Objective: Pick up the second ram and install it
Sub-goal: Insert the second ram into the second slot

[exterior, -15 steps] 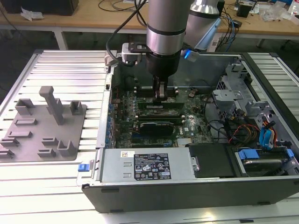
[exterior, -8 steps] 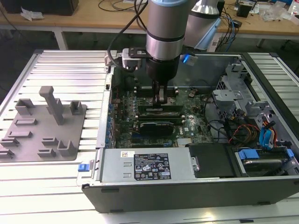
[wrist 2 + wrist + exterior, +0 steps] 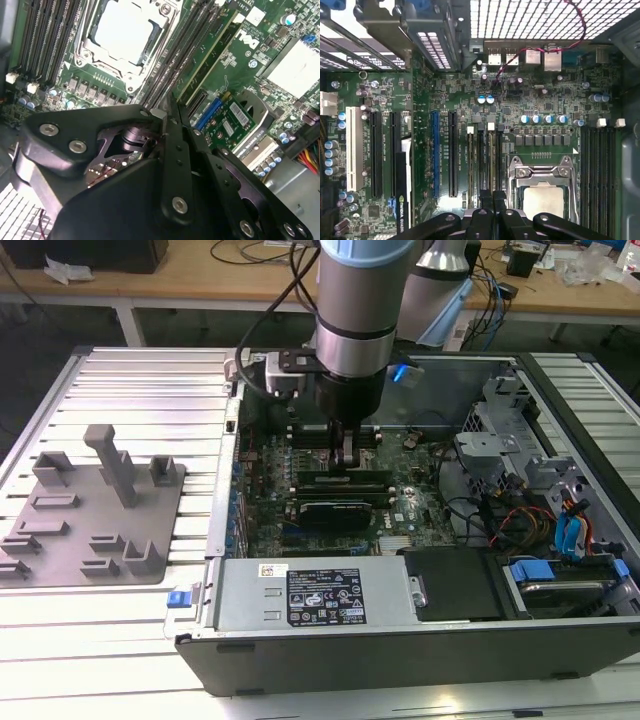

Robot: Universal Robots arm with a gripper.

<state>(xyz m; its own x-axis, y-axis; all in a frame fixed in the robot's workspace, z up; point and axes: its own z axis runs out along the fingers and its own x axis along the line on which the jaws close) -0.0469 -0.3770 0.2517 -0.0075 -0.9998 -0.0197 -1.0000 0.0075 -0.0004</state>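
Note:
My gripper (image 3: pixel 346 462) reaches down into the open computer case (image 3: pixel 400 640) over the memory slots beside the processor (image 3: pixel 543 199). In both wrist views its two black fingers (image 3: pixel 485 200) stand pressed close together. The second ram (image 3: pixel 491 160), a thin dark stick seen edge-on, runs in line with a slot. It passes straight in between the fingertips, so my gripper (image 3: pixel 493 196) is shut on it at the middle. Another stick (image 3: pixel 471 165) stands in the neighbouring slot. In the second wrist view the gripper's (image 3: pixel 168 102) tip hides the stick where it is held.
A grey holder tray (image 3: pixel 90 510) with upright posts lies on the ribbed table at the exterior view's left. Inside the case are a black card (image 3: pixel 335 510), the power supply (image 3: pixel 310 595), drive bays and cables (image 3: pixel 560 530). Free slots (image 3: pixel 597 175) lie past the processor.

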